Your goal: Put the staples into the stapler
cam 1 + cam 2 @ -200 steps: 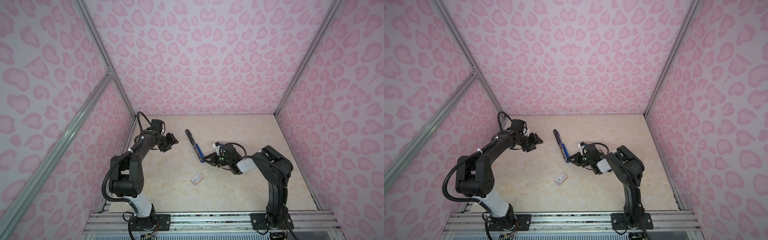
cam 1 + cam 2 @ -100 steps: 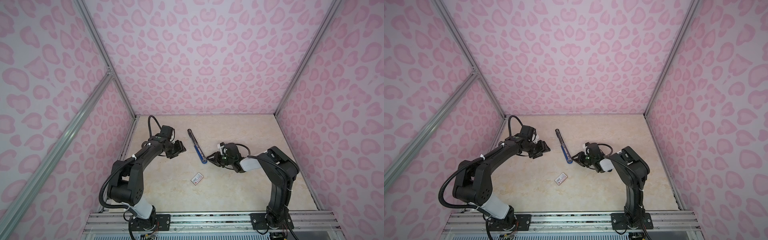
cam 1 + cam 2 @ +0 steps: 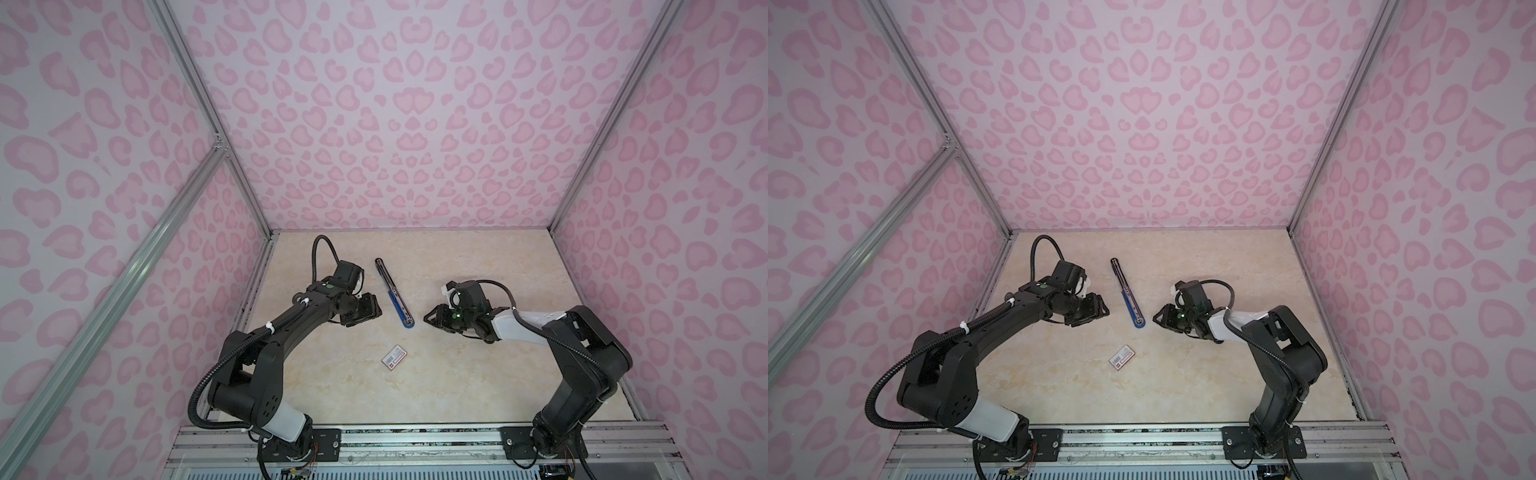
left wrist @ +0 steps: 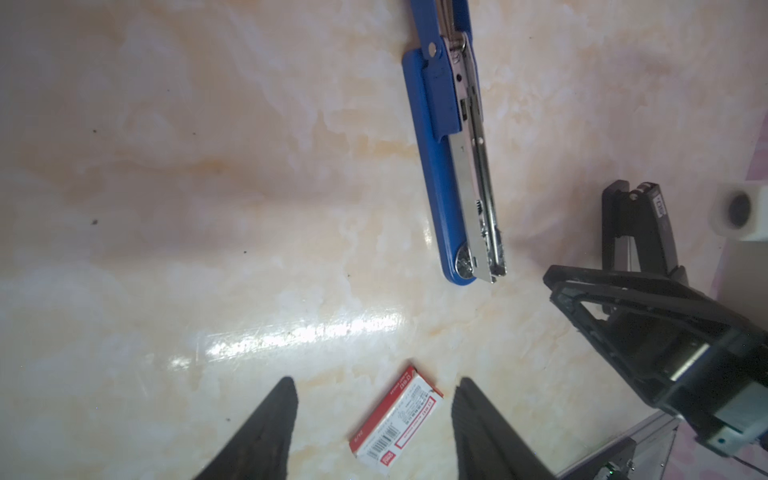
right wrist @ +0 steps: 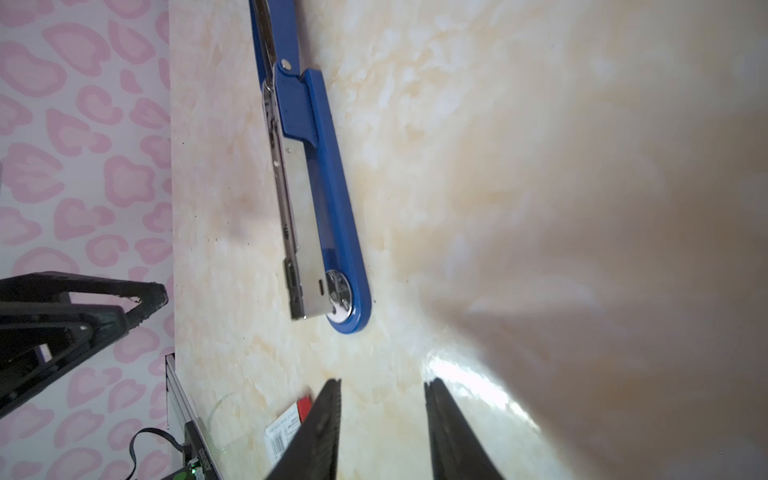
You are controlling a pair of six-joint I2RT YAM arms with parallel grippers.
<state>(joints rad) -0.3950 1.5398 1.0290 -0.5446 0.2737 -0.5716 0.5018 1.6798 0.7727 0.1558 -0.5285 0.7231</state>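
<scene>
The blue stapler [image 3: 394, 293] [image 3: 1128, 296] lies opened out flat mid-table, its silver magazine [image 4: 473, 174] [image 5: 297, 208] facing up. No loose staples show in any view. My left gripper [image 3: 377, 312] [image 3: 1105, 312] hovers just left of the stapler, open and empty [image 4: 376, 382]. To the right of the stapler's near end, a short gap away, is my right gripper [image 3: 428, 319] [image 3: 1156, 320]. It is open with nothing between its fingers [image 5: 383, 382].
A small white-and-red barcoded box [image 3: 393, 356] [image 3: 1122, 356] [image 4: 397, 419] lies flat nearer the front, between the two arms. Pink patterned walls close the table [image 3: 478, 374] on three sides, and a metal rail [image 3: 415, 436] runs along the front edge.
My right gripper opened, let go of the stapler's near end and drew back to the right. The left gripper swung in from the back left to beside the stapler. The stapler shifted slightly right.
</scene>
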